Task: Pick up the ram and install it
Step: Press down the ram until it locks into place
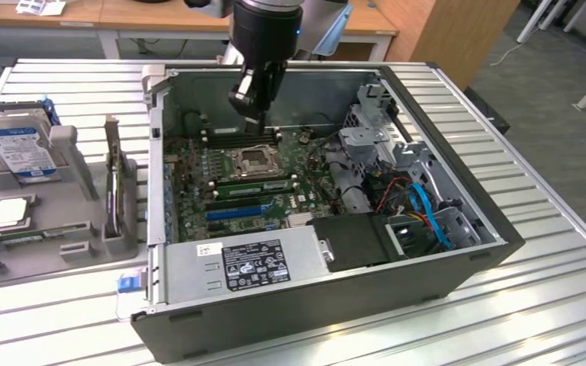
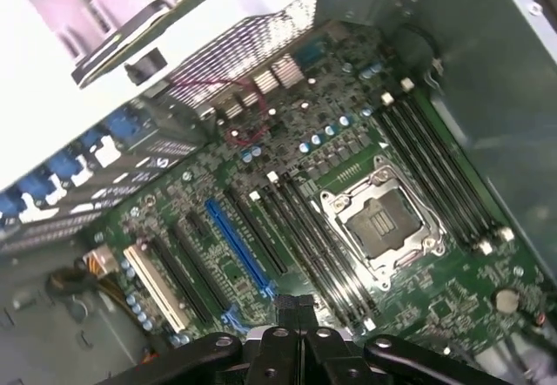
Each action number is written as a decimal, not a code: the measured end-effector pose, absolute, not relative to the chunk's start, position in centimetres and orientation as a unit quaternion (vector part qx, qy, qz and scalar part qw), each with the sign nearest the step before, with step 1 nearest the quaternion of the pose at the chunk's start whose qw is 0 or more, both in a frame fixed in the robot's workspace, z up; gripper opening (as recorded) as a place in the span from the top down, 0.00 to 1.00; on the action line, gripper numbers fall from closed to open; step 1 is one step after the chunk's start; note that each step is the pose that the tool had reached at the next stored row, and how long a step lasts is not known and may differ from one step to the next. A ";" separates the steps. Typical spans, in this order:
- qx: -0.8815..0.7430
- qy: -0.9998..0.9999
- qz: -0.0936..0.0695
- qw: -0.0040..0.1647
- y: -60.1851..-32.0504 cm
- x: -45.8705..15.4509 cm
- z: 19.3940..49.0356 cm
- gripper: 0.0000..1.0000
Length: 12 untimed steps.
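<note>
The ram, a long thin green stick, stands in a memory slot just beside the CPU socket, on the side toward the power supply, inside the open computer case. My gripper hangs inside the case above the motherboard, apart from the stick. In the wrist view the gripper is shut with nothing between its fingertips. It is high over the black memory slots next to the socket.
A grey fixture on the exterior view's left holds a hard drive, a processor chip and an upright expansion card. The power supply, drive cage and coloured cables crowd the case.
</note>
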<state>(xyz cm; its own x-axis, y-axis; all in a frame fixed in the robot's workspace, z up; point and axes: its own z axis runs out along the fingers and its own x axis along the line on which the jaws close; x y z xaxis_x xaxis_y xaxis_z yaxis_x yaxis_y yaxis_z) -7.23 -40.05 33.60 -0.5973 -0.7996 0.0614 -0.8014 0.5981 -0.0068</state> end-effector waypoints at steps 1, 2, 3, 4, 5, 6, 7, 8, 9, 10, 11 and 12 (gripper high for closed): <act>0.440 -0.898 0.017 0.026 -40.1 -7.2 33.6 0.89; 0.432 -0.902 0.016 0.026 -40.1 -7.2 33.6 0.89; 0.424 -0.905 0.016 0.026 -40.1 -7.2 33.6 0.89; 0.416 -0.909 0.016 0.027 -40.1 -7.2 33.6 0.89; 0.409 -0.912 0.016 0.027 -40.1 -7.2 33.6 0.89; 0.400 -0.916 0.015 0.027 -40.1 -7.2 33.6 0.89; 0.392 -0.920 0.015 0.027 -40.1 -7.2 33.6 0.89; 0.384 -0.923 0.015 0.027 -40.1 -7.2 33.5 0.89; 0.375 -0.926 0.015 0.027 -40.1 -7.2 33.5 0.89; 0.367 -0.930 0.015 0.027 -40.1 -7.2 33.5 0.89; 0.359 -0.933 0.014 0.028 -40.1 -7.2 33.5 0.89; 0.350 -0.936 0.014 0.028 -40.1 -7.2 33.5 0.89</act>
